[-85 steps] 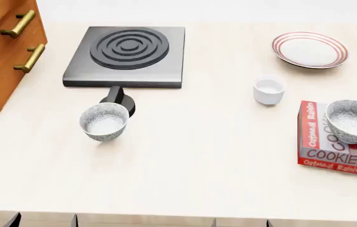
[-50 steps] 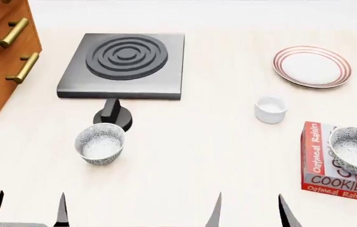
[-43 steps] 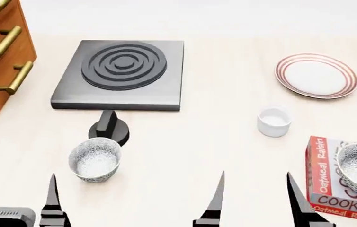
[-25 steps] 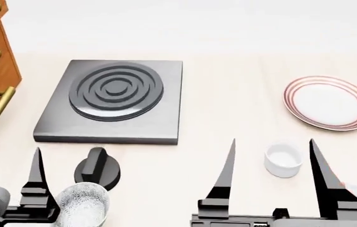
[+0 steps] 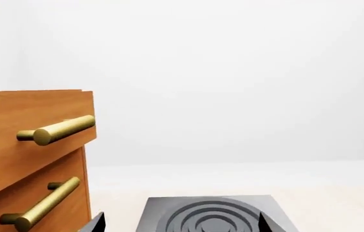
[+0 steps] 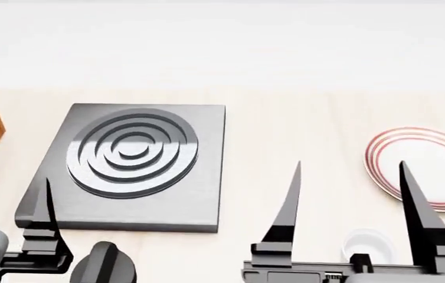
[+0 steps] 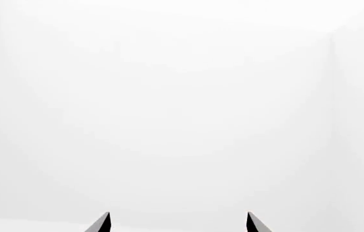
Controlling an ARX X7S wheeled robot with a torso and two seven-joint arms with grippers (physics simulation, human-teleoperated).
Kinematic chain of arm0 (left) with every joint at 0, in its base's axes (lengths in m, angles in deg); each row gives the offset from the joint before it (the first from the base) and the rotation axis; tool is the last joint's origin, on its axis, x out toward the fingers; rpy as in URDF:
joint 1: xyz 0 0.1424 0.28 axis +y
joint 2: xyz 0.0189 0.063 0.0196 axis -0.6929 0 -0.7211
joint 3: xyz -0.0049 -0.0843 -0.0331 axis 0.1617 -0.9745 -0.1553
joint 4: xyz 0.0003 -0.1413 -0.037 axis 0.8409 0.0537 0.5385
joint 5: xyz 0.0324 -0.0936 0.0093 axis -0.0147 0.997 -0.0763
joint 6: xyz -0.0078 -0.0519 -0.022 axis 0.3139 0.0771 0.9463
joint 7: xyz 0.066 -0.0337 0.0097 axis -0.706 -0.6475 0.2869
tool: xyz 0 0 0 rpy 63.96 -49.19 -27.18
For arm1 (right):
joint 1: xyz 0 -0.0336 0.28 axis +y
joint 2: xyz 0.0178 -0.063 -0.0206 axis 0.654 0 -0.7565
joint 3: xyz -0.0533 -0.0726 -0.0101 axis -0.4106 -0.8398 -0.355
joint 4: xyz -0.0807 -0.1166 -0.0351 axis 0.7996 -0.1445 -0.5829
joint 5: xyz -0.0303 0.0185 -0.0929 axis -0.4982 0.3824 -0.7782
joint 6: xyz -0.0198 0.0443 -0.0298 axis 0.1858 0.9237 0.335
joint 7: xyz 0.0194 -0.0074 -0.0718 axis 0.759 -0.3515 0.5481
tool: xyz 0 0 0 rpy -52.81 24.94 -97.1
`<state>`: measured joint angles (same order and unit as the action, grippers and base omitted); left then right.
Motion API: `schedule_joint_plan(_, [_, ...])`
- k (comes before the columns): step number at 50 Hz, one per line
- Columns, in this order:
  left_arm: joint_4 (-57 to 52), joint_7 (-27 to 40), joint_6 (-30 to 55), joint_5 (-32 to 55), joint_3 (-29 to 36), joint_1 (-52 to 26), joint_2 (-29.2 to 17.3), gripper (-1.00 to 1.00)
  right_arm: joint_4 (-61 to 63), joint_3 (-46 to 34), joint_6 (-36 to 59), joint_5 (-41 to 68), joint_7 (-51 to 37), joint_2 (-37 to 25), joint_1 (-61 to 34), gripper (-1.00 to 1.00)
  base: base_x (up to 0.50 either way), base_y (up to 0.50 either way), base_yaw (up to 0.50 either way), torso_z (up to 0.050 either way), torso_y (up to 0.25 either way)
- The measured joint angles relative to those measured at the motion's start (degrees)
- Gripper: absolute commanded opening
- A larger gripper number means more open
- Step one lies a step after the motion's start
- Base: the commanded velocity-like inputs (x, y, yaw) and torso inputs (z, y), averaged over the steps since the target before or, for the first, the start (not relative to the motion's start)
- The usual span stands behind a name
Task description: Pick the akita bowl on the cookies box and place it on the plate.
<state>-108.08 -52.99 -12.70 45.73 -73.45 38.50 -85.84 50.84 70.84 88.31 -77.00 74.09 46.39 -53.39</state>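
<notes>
The akita bowl and the cookies box are out of view in every current frame. The plate (image 6: 431, 175), white with red rings, lies at the right edge of the head view. My right gripper (image 6: 350, 197) is open and empty, its two black fingers upright near the plate's left side. In the right wrist view the right gripper (image 7: 176, 221) faces only a blank white background. My left gripper (image 5: 180, 223) is open and empty, pointing at the grey stove burner (image 5: 211, 215). Only one of its fingers (image 6: 48, 203) shows in the head view.
The grey burner plate (image 6: 132, 156) sits left of centre with its black knob (image 6: 104, 268) in front. A small white cup (image 6: 368, 244) stands between the right gripper's fingers in the head view. A wooden drawer cabinet (image 5: 27, 145) with brass handles stands at the far left.
The head view has swung up and away; both bowls and the cookies box slid out at the bottom. Both open grippers have risen into the frame.
</notes>
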Motion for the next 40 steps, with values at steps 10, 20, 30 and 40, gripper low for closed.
schedule_joint_plan(10, [0.23,0.64,-0.66,0.29,0.36,0.26,-0.52,1.00,0.01,0.19,-1.02,0.68,-0.53,-0.38,0.51,1.00,0.50,0.00,0.00,0.000,0.000])
schedule_joint_plan(20, [0.46,1.20,-1.06,0.58,0.55,0.43,-1.12,1.00,-0.42,0.60,-1.76,2.57,-0.60,-0.47,0.92,1.00,-0.03,-0.24,0.00,0.000,0.000])
schedule_joint_plan(30, [0.47,1.69,-1.12,1.06,0.84,0.48,-1.54,1.00,-0.24,0.87,-1.46,3.58,-0.96,-0.87,1.02,1.00,-0.07,-0.50,0.00,0.000,0.000])
schedule_joint_plan(40, [0.39,2.13,-1.18,1.46,1.13,0.58,-1.98,1.00,0.09,0.82,-1.66,3.83,-1.30,-1.43,1.24,1.00,-0.07,-0.50,0.00,0.000,0.000])
